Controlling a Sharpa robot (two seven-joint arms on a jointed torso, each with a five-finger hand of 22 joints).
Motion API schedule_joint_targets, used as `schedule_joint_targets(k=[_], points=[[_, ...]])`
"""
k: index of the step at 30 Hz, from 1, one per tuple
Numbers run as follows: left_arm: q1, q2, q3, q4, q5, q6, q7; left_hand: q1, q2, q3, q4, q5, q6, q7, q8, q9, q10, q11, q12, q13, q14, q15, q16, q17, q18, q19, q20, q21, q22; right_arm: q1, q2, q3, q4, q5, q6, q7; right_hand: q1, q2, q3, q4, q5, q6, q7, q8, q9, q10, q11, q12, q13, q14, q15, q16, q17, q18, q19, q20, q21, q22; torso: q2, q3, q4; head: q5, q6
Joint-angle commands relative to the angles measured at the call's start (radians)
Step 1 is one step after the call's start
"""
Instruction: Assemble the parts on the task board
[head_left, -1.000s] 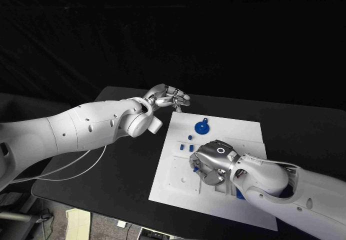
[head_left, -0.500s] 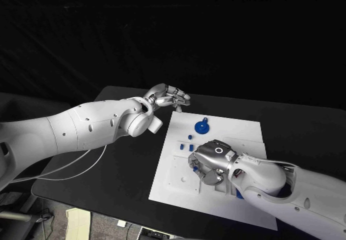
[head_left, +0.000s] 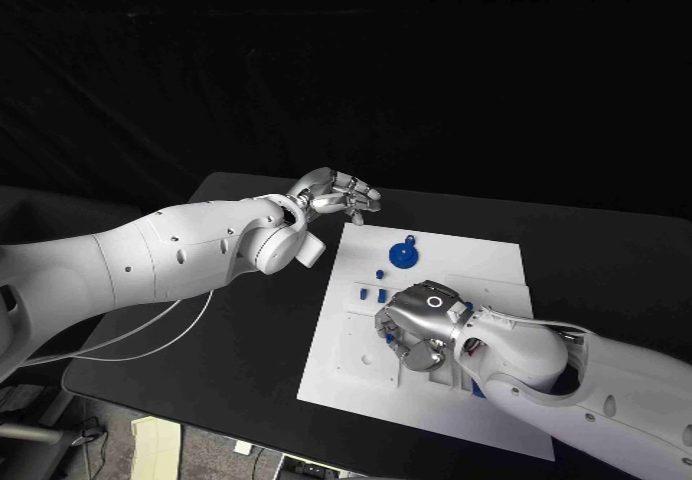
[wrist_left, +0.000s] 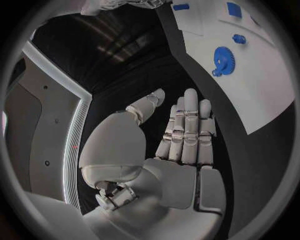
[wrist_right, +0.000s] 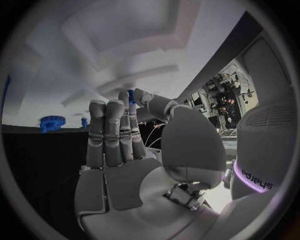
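The white task board (head_left: 476, 262) lies in the middle of the black table. A blue gear (head_left: 407, 255) sits near its far edge, with small blue parts (head_left: 372, 294) just below it. My right hand (head_left: 423, 328) hovers low over the board's middle, fingers curled down. In the right wrist view a small blue part (wrist_right: 131, 96) is pinched between its thumb and fingertips. My left hand (head_left: 336, 192) hangs beyond the board's far left corner. The left wrist view shows its fingers (wrist_left: 186, 131) straight and holding nothing, with the gear (wrist_left: 223, 59) ahead.
Another blue piece (head_left: 476, 389) lies on the board beside my right forearm. A white cable (head_left: 144, 340) trails over the table's left side. Black table surface surrounds the board on every side.
My right hand has edged slightly left over the board. The left hand has not moved.
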Motion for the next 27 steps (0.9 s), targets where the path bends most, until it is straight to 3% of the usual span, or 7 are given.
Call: schedule_joint_targets(k=[1,6,8,14,27], points=[[0.001,0.001,0.001,0.003,0.006,0.014,0.002,-0.004,0.005,-0.006,0.0,0.005,-0.008,-0.002,0.003,-0.001,-0.008,0.0,-0.003,-0.001,0.007,-0.002,-0.006,0.002,0.021,0.006,0.002,-0.004,0.001,-0.004,-0.001,-0.006,-0.007,0.01,0.047,-0.001,-0.009,0.009,-0.009,-0.004,0.017,0.005,0.002,-0.002,0.002,-0.007,0.002,-0.006,0.002,-0.007,-0.002,0.002,-0.003,0.039,-0.008,-0.003,0.009,0.023,0.0,0.0,-0.0003,0.0,-0.001],[0.001,0.001,0.001,0.003,0.006,0.017,0.001,-0.005,0.005,-0.006,0.001,0.004,-0.01,-0.001,0.002,-0.001,-0.009,0.001,-0.003,-0.002,0.007,-0.002,-0.007,0.003,0.021,0.006,0.002,-0.005,0.001,-0.004,-0.005,-0.006,-0.013,0.043,0.031,0.01,-0.049,-0.003,-0.053,-0.008,0.035,-0.035,0.02,-0.029,-0.005,-0.049,0.018,-0.034,-0.006,-0.017,0.013,-0.001,-0.014,0.039,-0.021,0.002,0.015,0.023,0.0,-0.0001,-0.0007,0.0,0.001],[0.001,0.0,0.001,0.003,0.006,0.018,0.0,-0.005,0.005,-0.006,0.001,0.004,-0.01,-0.001,0.002,-0.002,-0.009,0.001,-0.003,-0.002,0.007,-0.001,-0.007,0.003,0.021,0.006,0.002,-0.005,0.002,-0.004,-0.007,-0.006,-0.013,0.049,0.022,0.013,-0.07,-0.013,-0.095,-0.013,0.034,-0.069,0.034,-0.049,-0.014,-0.084,0.031,-0.056,-0.015,-0.021,0.024,0.002,-0.017,0.039,-0.027,0.003,0.017,0.022,0.0,-0.0001,-0.0007,0.0,0.001],[0.001,-0.001,0.001,0.003,0.006,0.019,-0.001,-0.005,0.005,-0.007,0.001,0.004,-0.012,0.0,0.002,-0.002,-0.01,0.001,-0.003,-0.002,0.007,-0.001,-0.008,0.004,0.021,0.006,0.002,-0.006,0.002,-0.004,-0.015,-0.006,-0.011,0.065,-0.023,0.019,-0.095,-0.028,-0.17,-0.024,0.016,-0.115,0.055,-0.078,-0.031,-0.132,0.047,-0.072,-0.035,-0.029,0.04,0.011,-0.021,0.039,-0.037,0.005,0.019,0.02,0.0,0.0002,-0.0005,0.0,0.001],[0.001,-0.004,0.001,0.002,0.006,0.022,-0.001,-0.005,0.005,-0.007,0.001,0.003,-0.014,0.001,0.001,-0.003,-0.01,0.001,-0.003,-0.003,0.007,-0.001,-0.01,0.007,0.021,0.006,0.002,-0.007,0.002,-0.001,-0.061,-0.005,0.035,0.071,-0.109,0.009,-0.08,-0.04,-0.189,-0.025,0.01,-0.129,0.063,-0.088,-0.045,-0.174,0.059,-0.068,-0.063,-0.03,0.051,0.023,-0.026,0.039,-0.036,0.004,0.019,0.018,0.0,0.0005,-0.0004,-0.006,0.01]])
